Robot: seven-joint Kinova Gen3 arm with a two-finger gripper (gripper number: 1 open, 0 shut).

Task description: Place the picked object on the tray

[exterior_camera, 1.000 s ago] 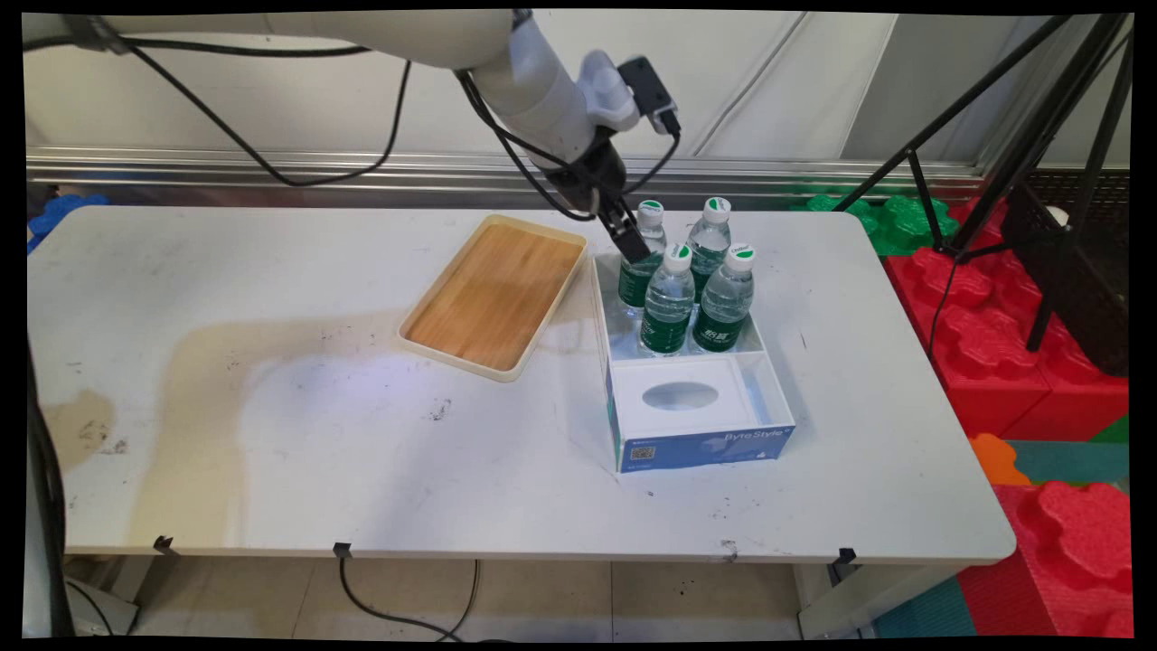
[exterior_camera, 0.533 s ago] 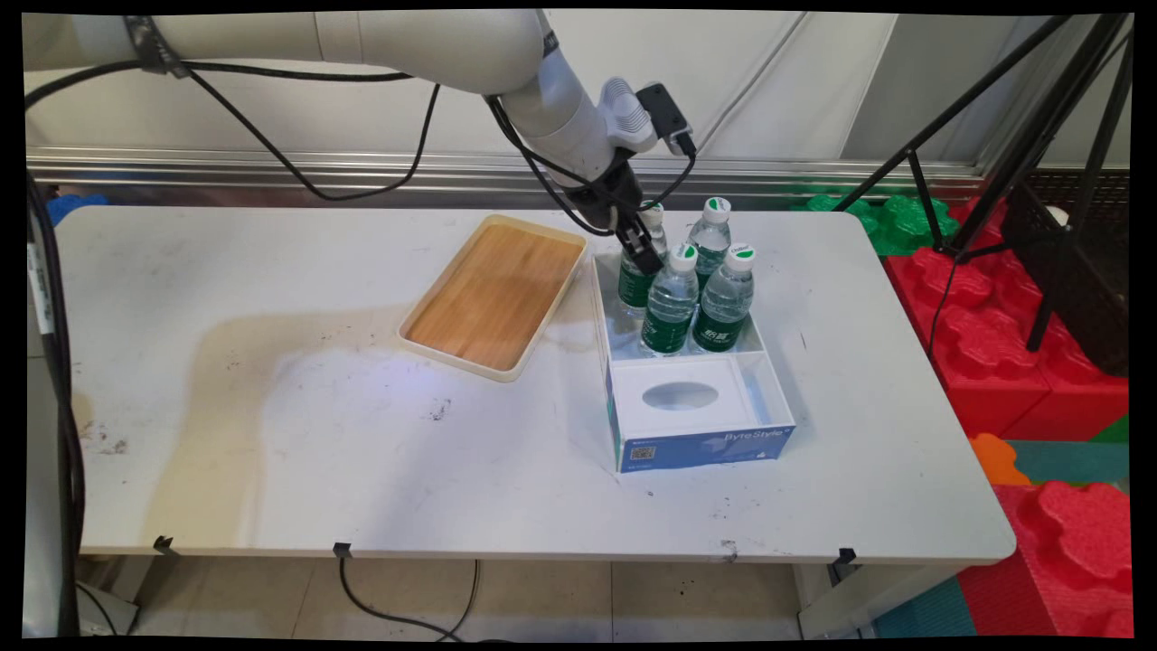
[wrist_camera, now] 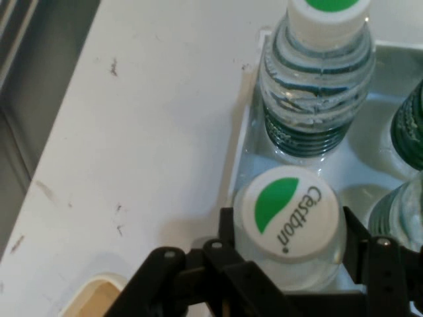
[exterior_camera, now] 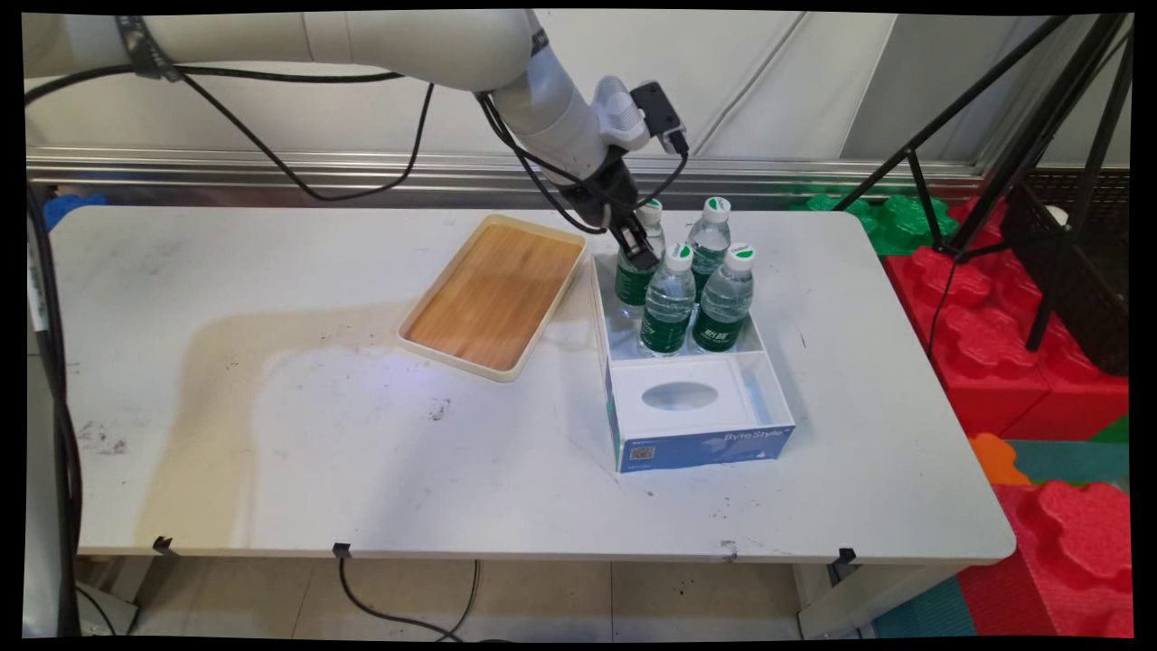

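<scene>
The hand (wrist_camera: pixel 289 254) sits down over the far-left bottle (wrist_camera: pixel 289 228) in the box (exterior_camera: pixel 764 357), its two fingers (wrist_camera: pixel 228 234) standing on either side of the bottle just under the white cap with the green mark. They look pressed against it, though the exact contact is hard to make out, since the cap covers the neck in the hand view and the hand covers the bottle's shoulder in the main view (exterior_camera: pixel 633 249). Part of that bottle's body (exterior_camera: pixel 630 282) is cut off from sight behind the hand and the nearer bottle (exterior_camera: pixel 669 303).

Compared with half a second ago, the hand has drawn slightly toward the tabletop's left edge, and the gripped bottle now leans a touch away from its neighbours.

Three more bottles stand upright in the box's far compartment: the nearer one, one at the far right (exterior_camera: pixel 710 237) and one at the near right (exterior_camera: pixel 726 303). The box's near compartment holds a white insert (exterior_camera: pixel 680 395) with an oval opening. Just beside the box, on its left, lies a wooden tray (exterior_camera: pixel 493 294) on the tabletop (exterior_camera: pixel 271 434).
</scene>
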